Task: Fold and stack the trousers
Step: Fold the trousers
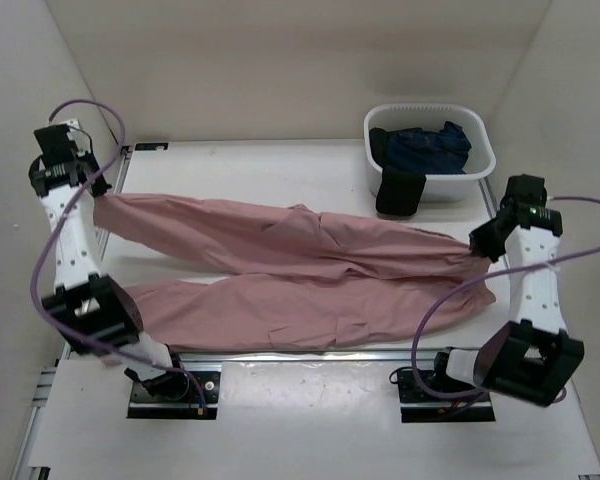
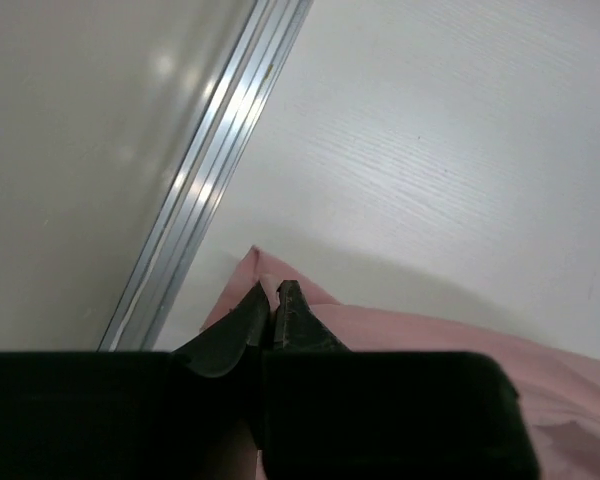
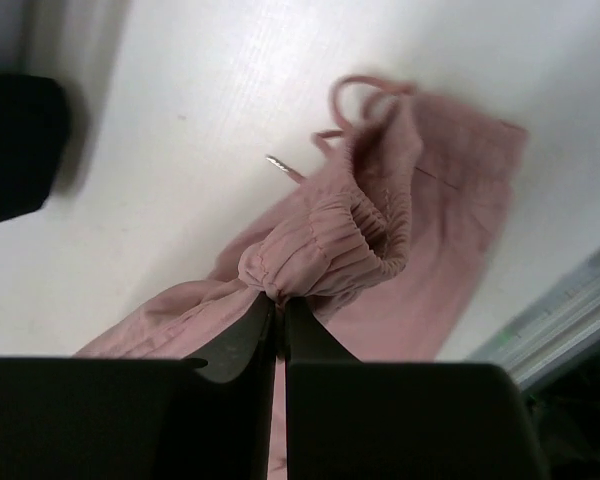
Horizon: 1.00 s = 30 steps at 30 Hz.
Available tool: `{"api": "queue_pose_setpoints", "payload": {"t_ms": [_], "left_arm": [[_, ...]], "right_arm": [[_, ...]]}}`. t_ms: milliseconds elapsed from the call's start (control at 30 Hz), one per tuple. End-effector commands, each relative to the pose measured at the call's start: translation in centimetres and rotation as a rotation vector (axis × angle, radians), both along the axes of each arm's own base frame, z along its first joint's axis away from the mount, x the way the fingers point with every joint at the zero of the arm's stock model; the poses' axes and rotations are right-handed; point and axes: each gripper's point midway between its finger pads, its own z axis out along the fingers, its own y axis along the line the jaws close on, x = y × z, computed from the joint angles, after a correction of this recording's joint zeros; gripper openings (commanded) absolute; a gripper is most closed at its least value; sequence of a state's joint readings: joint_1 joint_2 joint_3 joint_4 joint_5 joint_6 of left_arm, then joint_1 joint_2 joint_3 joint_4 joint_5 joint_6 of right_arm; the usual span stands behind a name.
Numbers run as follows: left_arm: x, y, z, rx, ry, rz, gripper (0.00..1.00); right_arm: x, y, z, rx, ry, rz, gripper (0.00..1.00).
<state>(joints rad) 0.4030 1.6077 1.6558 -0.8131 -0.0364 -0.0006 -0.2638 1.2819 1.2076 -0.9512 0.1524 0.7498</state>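
Note:
The dusty-pink trousers (image 1: 300, 270) lie stretched across the table, legs to the left, waist to the right. My left gripper (image 1: 98, 196) is shut on the hem of the far leg at the table's left edge; the pink cloth corner (image 2: 265, 272) shows between its fingers. My right gripper (image 1: 477, 243) is shut on the gathered elastic waist (image 3: 330, 240), lifted and bunched. The pink drawstring (image 3: 352, 95) loops out on the table. The near leg (image 1: 210, 305) lies flat by the front edge.
A white tub (image 1: 429, 150) at the back right holds a dark navy garment (image 1: 425, 145), with a black garment (image 1: 399, 192) draped over its front rim. An aluminium rail (image 2: 205, 180) runs along the table's left edge. White walls enclose the back and sides.

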Motion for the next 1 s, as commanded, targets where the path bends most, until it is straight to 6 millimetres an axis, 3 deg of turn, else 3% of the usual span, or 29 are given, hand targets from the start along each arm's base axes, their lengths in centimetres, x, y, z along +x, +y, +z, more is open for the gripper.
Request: {"api": "queue_pose_setpoints", "payload": {"t_ms": [0, 33, 100, 133, 233, 300, 333, 433, 533, 567, 633, 667, 700, 767, 800, 867, 967], "left_arm": [[-6.2, 0.7, 0.2, 0.042, 0.062, 0.106, 0.14], [-8.2, 0.8, -1.9, 0.030, 0.113, 0.134, 0.14], [-12.2, 1.7, -3.9, 0.017, 0.162, 0.213, 0.14], [-15.2, 1.3, -6.2, 0.012, 0.217, 0.253, 0.14], [-20.3, 1.4, -10.6, 0.000, 0.287, 0.353, 0.14], [-21.6, 1.6, -11.9, 0.008, 0.280, 0.392, 0.14], [-22.3, 2.0, -12.2, 0.012, 0.265, 0.419, 0.14], [-22.0, 2.1, -13.2, -0.012, 0.263, 0.415, 0.14], [-19.6, 3.9, -11.1, -0.023, 0.220, 0.407, 0.14], [-17.5, 5.0, -9.0, -0.023, 0.171, 0.386, 0.14], [-15.4, 5.9, -6.4, -0.024, 0.121, 0.361, 0.14], [-14.6, 5.9, -6.3, -0.062, 0.141, 0.339, 0.14], [-13.0, 7.0, -2.3, -0.028, 0.066, 0.329, 0.14], [-12.2, 7.0, -0.2, -0.041, 0.049, 0.308, 0.14], [-11.6, 7.3, 1.7, -0.025, 0.009, 0.298, 0.14], [-11.6, 7.0, 2.2, -0.023, -0.006, 0.291, 0.14], [-13.9, 5.5, -0.2, -0.038, 0.044, 0.308, 0.14]], "right_arm": [[-3.2, -1.4, -0.4, -0.042, 0.029, -0.055, 0.00], [-3.9, -1.5, -0.1, -0.048, 0.008, -0.071, 0.00], [-5.0, -1.8, -0.5, -0.049, 0.007, -0.097, 0.00], [-5.9, -1.5, -1.0, -0.048, 0.010, -0.098, 0.00], [-7.3, -0.6, -2.3, -0.017, 0.010, -0.130, 0.00], [-7.9, -0.5, -2.7, -0.007, -0.020, -0.174, 0.00], [-8.4, -0.3, -4.0, 0.005, -0.004, -0.188, 0.00], [-8.7, -0.1, -4.9, 0.035, -0.024, -0.224, 0.00], [-7.1, 0.5, -5.3, 0.105, -0.056, -0.219, 0.00], [-5.9, 0.5, -4.2, 0.117, -0.091, -0.216, 0.00], [-3.9, -0.1, -3.2, 0.126, -0.106, -0.208, 0.00], [-2.2, -0.8, -0.4, 0.106, -0.172, -0.203, 0.00], [-1.9, -1.4, 0.0, 0.094, -0.143, -0.216, 0.00], [-1.0, -2.3, 2.2, 0.057, -0.159, -0.207, 0.00], [-0.7, -2.6, 4.6, 0.036, -0.195, -0.210, 0.00], [-1.1, -2.8, 5.4, 0.014, -0.190, -0.212, 0.00], [-3.4, -2.1, 5.0, 0.002, -0.196, -0.218, 0.00]]}}
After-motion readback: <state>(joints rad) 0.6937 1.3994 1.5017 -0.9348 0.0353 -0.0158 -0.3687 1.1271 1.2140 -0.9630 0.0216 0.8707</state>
